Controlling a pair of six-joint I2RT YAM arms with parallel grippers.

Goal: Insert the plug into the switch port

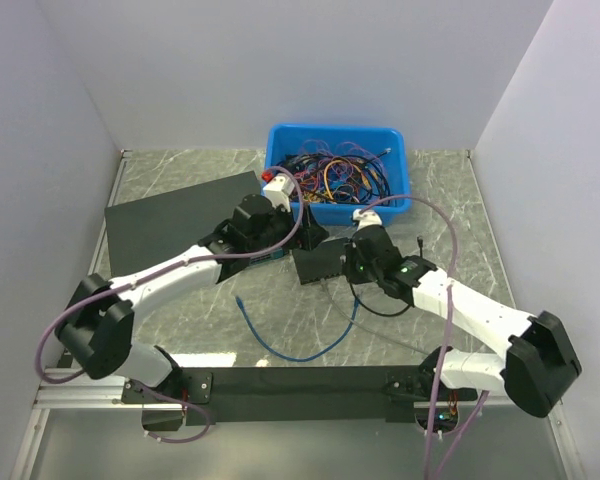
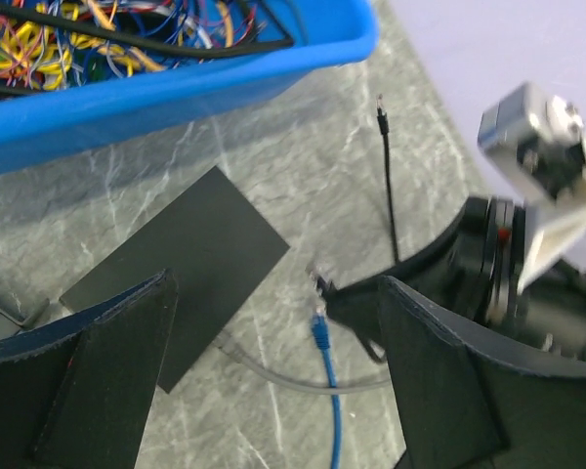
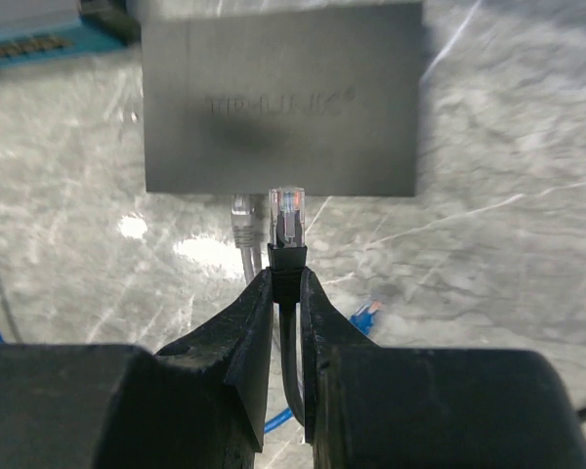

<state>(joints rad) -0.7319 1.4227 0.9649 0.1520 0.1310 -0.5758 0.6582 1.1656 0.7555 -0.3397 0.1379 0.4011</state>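
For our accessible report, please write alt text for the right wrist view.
The right gripper is shut on a clear plastic connector with a black boot, its tip at the edge of a small flat black box. A grey cable meets that edge beside it; a blue connector lies on the marble table.

The desk [image 1: 450, 195] is grey-green marble with pale veins. The bin [image 1: 335, 130] is bright blue, its wire bundle [image 1: 340, 175] multicoloured. The switch box [image 3: 278, 98] is matte dark grey, the network cable [image 2: 330, 391] blue, the black-booted connector [image 3: 287, 217] clear.
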